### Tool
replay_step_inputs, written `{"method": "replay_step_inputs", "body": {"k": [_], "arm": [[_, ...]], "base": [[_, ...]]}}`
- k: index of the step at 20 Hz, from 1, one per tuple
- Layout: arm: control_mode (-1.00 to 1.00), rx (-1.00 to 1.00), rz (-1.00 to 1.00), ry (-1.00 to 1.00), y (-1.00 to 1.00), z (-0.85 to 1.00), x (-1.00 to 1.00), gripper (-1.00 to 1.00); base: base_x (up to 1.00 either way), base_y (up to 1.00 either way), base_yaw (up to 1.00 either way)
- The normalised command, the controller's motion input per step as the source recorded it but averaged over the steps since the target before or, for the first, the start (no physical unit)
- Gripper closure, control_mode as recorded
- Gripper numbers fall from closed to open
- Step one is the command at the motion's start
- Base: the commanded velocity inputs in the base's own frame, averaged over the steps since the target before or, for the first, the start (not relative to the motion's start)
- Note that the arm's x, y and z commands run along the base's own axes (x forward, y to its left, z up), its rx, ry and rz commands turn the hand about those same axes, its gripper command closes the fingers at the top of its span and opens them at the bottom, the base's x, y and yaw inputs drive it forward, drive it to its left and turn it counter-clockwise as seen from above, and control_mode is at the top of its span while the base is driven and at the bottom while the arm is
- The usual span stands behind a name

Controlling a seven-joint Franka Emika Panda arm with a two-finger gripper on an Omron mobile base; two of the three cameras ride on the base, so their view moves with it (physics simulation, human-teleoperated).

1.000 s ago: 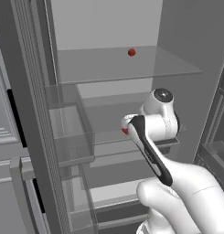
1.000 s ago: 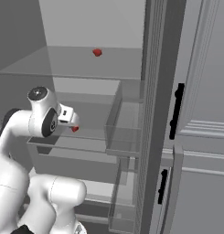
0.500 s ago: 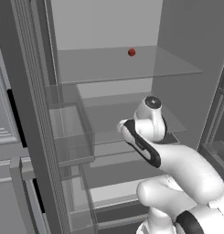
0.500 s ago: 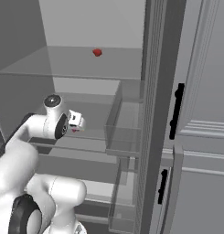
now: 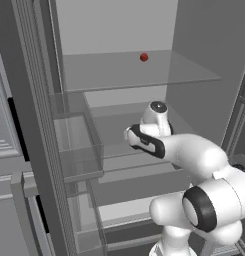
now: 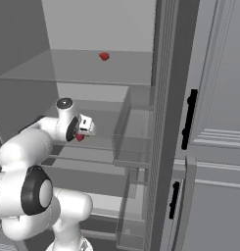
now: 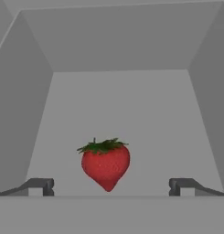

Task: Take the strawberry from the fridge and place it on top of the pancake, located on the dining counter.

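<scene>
The fridge (image 5: 119,30) stands open, its inside a plain pale grey box with a flat back wall and glass-like shelves. On the upper shelf (image 5: 144,75) sits a small red thing (image 5: 144,57), well back and near the middle; in the right base view it shows as the same small red spot (image 6: 104,56). The open door on the left carries clear door bins (image 5: 79,150), and the right base view shows matching bins (image 6: 133,139) on the other door, with a light grey panelled cabinet (image 6: 219,147) and its black handle (image 6: 190,117) beyond.

The arm reaches into the lower shelf space — its gripper (image 7: 111,185) points into the fridge with the two dark fingertips (image 7: 40,185) set wide apart, holding nothing. The strawberry (image 7: 105,163) lies on the grey lower shelf (image 7: 131,114) right in front of the hand, between the lines of the two tips, green cap up and point down in the hand view. In the right base view a bit of its red (image 6: 80,138) peeks out just below the hand — whether the fingers touch it cannot be told
</scene>
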Motion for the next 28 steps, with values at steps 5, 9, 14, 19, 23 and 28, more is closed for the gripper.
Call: {"method": "replay_step_inputs", "body": {"k": [5,9,14,19,23,28], "arm": [[-1.0,0.0,-0.02,0.11,0.13,-0.34,0.15,-1.0],[-1.0,0.0,-0.01,0.0,0.01,-0.23,0.27,-1.0],[-1.0,0.0,-0.03,0.01,0.0,-0.32,0.03,-1.0],[-1.0,0.0,0.0,0.0,0.0,-0.17,0.0,1.0],[-1.0,0.0,0.0,0.02,0.0,-0.13,0.0,1.0],[-1.0,-0.02,-0.03,0.0,-0.04,-0.01,-0.07,1.0]], "base": [[0.0,0.0,0.0],[0.0,0.0,0.0],[0.0,0.0,0.0],[0.0,0.0,0.0],[0.0,0.0,0.0],[0.0,0.0,0.0]]}}
